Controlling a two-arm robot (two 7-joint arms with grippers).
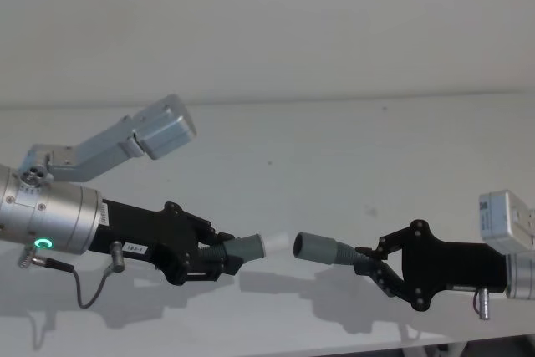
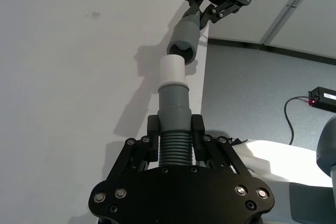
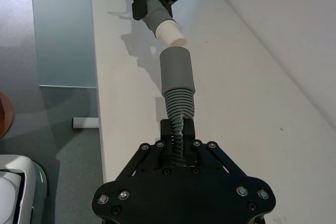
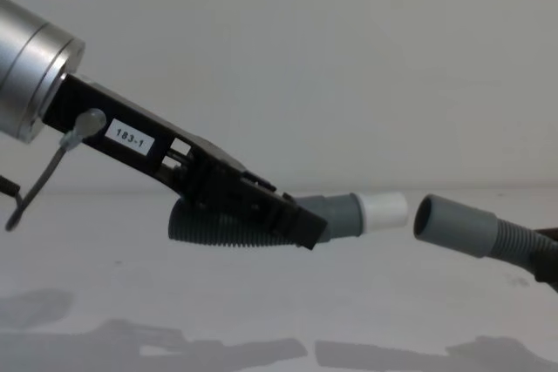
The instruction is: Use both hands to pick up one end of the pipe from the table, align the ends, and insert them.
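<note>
Both pipe pieces are off the table (image 1: 351, 140) — pick-up looks done. The white tip (image 1: 273, 246) sits just beside the socket (image 1: 311, 247), facing it, not in yet. Left of the socket, the left gripper (image 1: 221, 255) squeezes the tipped piece (image 4: 218, 226); right of it, the right gripper (image 1: 369, 262) squeezes the socket piece (image 3: 179, 103) — both pointing inward.

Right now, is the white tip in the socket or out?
Out: a gap separates the white tip from the socket cuff in head and chest views.
</note>
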